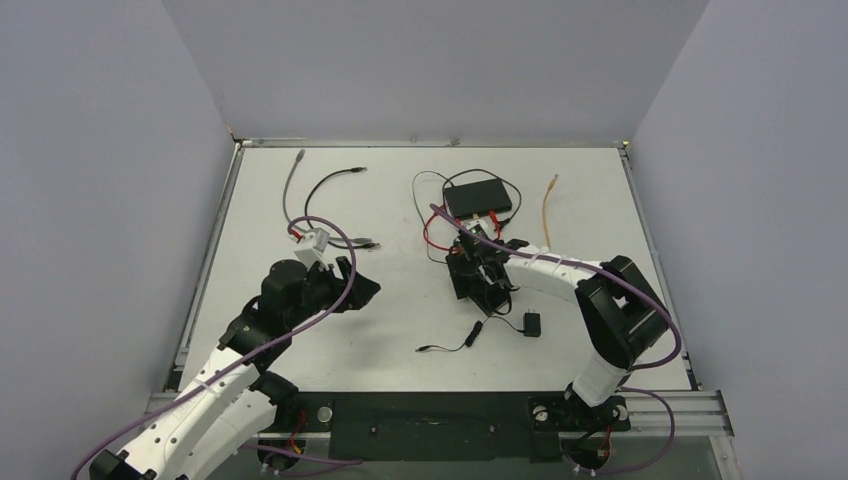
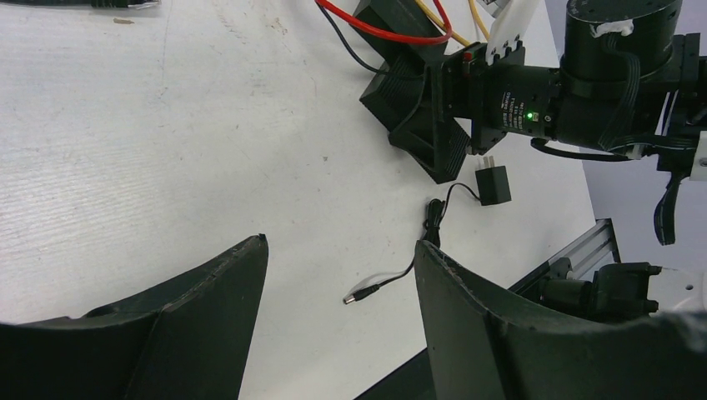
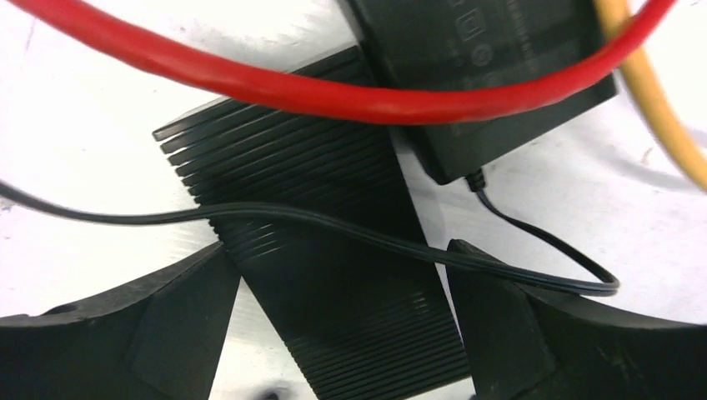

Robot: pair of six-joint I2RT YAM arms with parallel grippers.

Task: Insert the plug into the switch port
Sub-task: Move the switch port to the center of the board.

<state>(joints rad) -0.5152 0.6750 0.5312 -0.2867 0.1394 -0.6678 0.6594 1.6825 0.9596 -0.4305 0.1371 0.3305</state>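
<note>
Left wrist view | metal-tipped black barrel plug (image 2: 357, 295) lies loose on white table (image 2: 125, 150), well apart from flat black switch box (image 1: 478, 198) | left gripper (image 2: 340, 243) part open, right gripper (image 3: 338, 250) wide open, both holding nothing | likely light, limp-corded — best pinched at its rigid barrel

A white tabletop (image 1: 400, 300) stands enclosed by plain pale grey walls (image 1: 430, 70), with an aluminium rail (image 1: 680, 410) along its near edge. A grey cable (image 1: 290, 185) lies slack at the far left, and just beside it a thin black cable (image 1: 325, 185) curls in an open loop. A yellow cable (image 1: 546, 210) lies at the far right. A red cable (image 3: 333, 98) arcs across the middle.
</note>
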